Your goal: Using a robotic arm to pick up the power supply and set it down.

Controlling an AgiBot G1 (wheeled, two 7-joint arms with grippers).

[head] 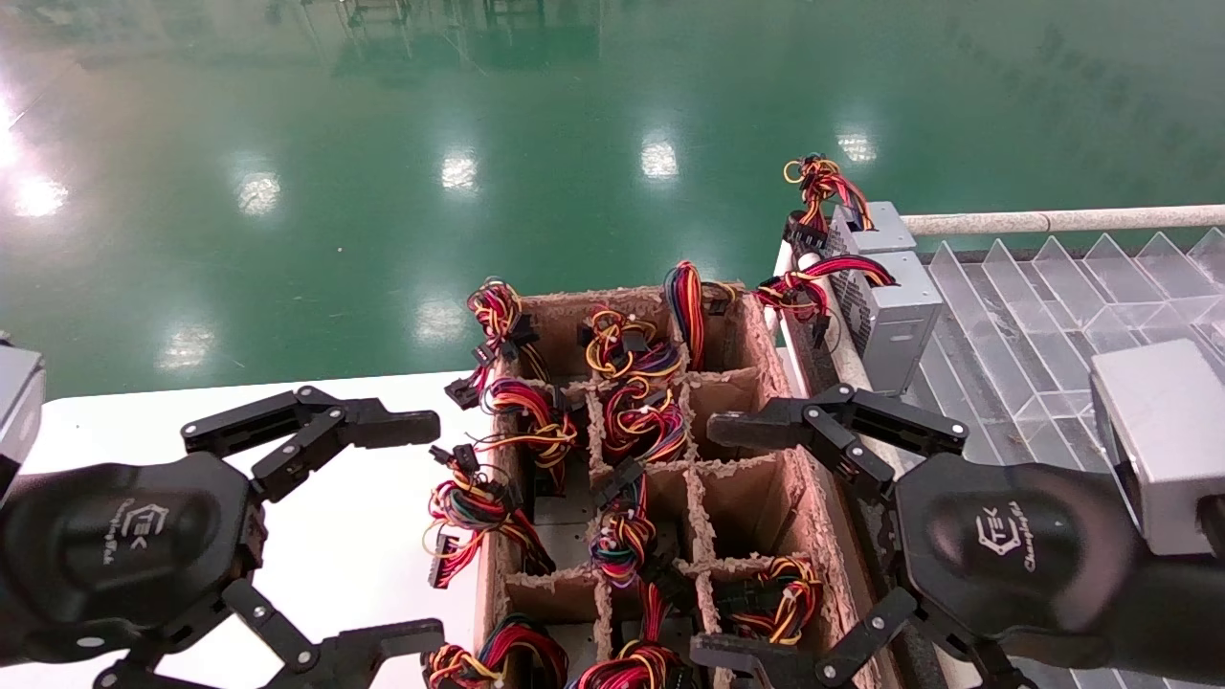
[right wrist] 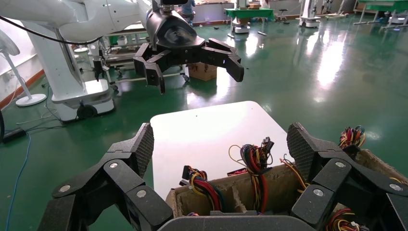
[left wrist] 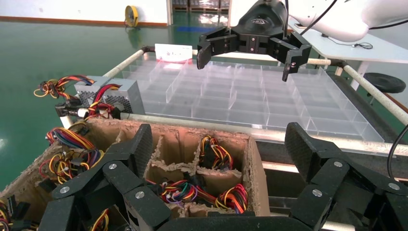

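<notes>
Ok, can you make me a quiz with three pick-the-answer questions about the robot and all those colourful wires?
1. Where do the two grey power supplies stand?
A. on the clear divided tray, beside the cardboard box
B. on the white table
C. on the green floor

2. What colour is the floor?
A. blue
B. green
C. brown

3. How are the left gripper and right gripper?
A. both shut on a box
B. one open, one shut
C. both open, holding nothing

Answers: 1 A, the head view shows them at the tray's edge next to the box. 2 B, it is shiny green everywhere. 3 C, both pairs of black fingers are spread wide with nothing between them.
</notes>
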